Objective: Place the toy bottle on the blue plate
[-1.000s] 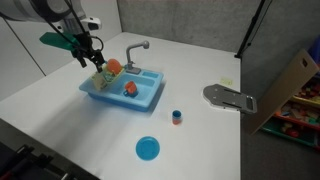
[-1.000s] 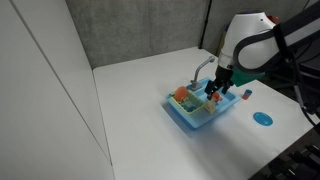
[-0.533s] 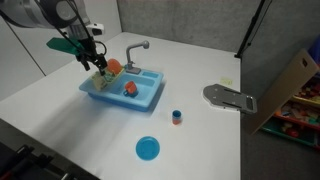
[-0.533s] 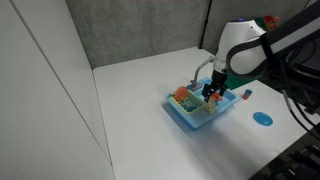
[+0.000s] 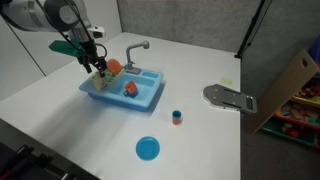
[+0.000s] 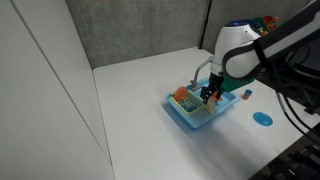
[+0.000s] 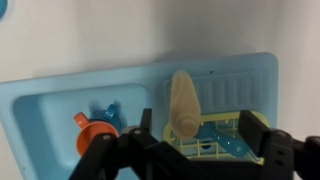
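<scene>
Pincer (image 7: 185, 143), jaws spread wide astride toy bottle (image 7: 182, 100) beside rack (image 7: 225, 138) near sink's (image 7: 250, 80) upper edge; hazards: fingertip snagging rack, bottle rolling clear on closing.

blue plate (image 5: 147, 149): open tabletop (image 5: 200, 140) around | small cylinder (image 5: 177, 118) near | faucet (image 5: 137, 47) behind sink (image 5: 152, 93)

Even, diffuse light fell from above in both exterior views, leaving the flat white bench (image 5: 200, 60) bright and nearly featureless. The light-blue rectangular plastic toy sink (image 5: 145, 98) cast only a faint, soft shadow along its near edge. Both pictures were coarse, and small details were smeared. The wrist view was softer: the black metal pincer (image 7: 197, 125) lay dark and out of focus along the bottom, and the bench above looked washed out, crossed by a dim grey band.
</scene>
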Robot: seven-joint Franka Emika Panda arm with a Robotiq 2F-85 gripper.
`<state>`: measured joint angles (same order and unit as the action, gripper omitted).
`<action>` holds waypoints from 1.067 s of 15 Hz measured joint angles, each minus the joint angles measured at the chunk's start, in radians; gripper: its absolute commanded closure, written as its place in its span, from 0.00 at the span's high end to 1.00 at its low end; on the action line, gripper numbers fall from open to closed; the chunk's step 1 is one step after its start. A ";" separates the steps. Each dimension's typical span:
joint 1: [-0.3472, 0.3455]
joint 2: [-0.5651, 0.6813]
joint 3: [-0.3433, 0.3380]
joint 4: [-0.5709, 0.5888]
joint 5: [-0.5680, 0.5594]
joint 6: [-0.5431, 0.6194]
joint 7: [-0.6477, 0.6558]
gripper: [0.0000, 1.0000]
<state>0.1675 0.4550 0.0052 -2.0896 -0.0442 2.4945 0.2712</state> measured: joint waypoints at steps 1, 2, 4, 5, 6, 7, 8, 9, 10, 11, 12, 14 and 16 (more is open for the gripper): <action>0.001 0.003 -0.002 0.001 0.000 0.000 0.001 0.49; 0.003 0.006 -0.004 0.003 0.000 0.000 0.001 0.41; 0.004 0.012 -0.007 0.006 0.000 0.000 0.001 0.25; 0.004 0.013 -0.009 0.007 0.000 0.000 0.001 0.16; 0.004 0.013 -0.010 0.008 0.000 0.000 0.001 0.09; 0.004 0.013 -0.011 0.009 0.000 0.000 0.001 0.09; 0.004 0.013 -0.012 0.011 0.000 0.000 0.001 0.10; 0.004 0.012 -0.013 0.013 0.000 0.000 0.001 0.10; 0.004 0.011 -0.014 0.016 0.000 0.000 0.001 0.10; 0.003 0.008 -0.015 0.019 0.000 -0.001 0.001 0.10; 0.002 0.002 -0.015 0.021 0.001 -0.003 0.001 0.10; -0.004 -0.020 -0.015 0.022 0.003 -0.014 0.001 0.10; -0.014 -0.053 -0.016 0.024 0.006 -0.042 0.001 0.10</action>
<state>0.1539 0.4020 -0.0106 -2.0659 -0.0386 2.4525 0.2723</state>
